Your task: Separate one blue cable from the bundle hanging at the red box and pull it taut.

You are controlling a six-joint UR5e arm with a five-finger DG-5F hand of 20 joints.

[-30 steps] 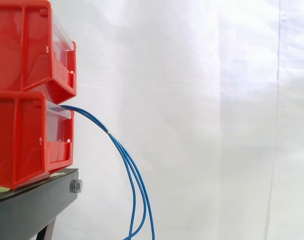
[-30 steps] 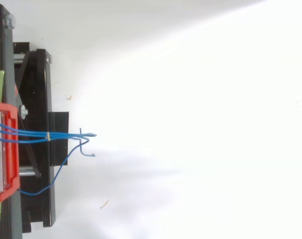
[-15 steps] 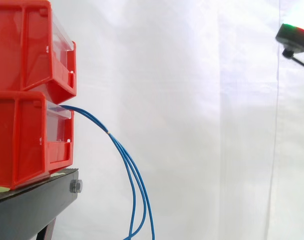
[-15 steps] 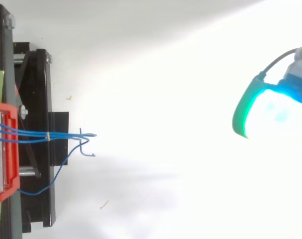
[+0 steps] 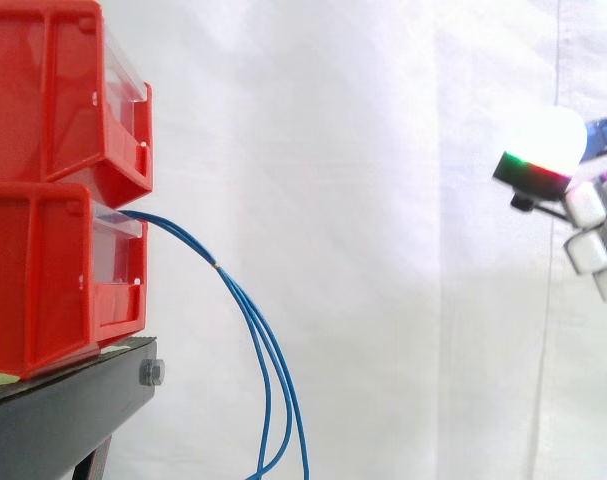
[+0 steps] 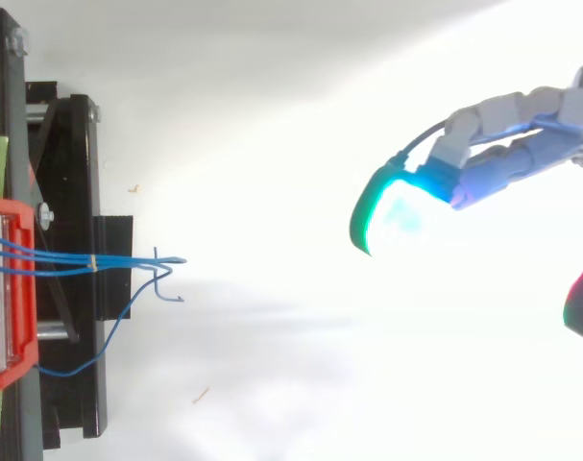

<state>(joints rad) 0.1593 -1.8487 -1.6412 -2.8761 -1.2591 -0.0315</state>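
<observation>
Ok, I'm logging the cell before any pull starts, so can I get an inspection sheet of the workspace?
surface: black stand carries two stacked red bins.
job's things: blue cables come out of the lower red bin, bound by a pale tie.
clutter: small scraps on the floor.
hand: hand open, holding nothing, well apart from the cables.
cables: slack, drooping past the stand; none taut.
surroundings: white curtain.
</observation>
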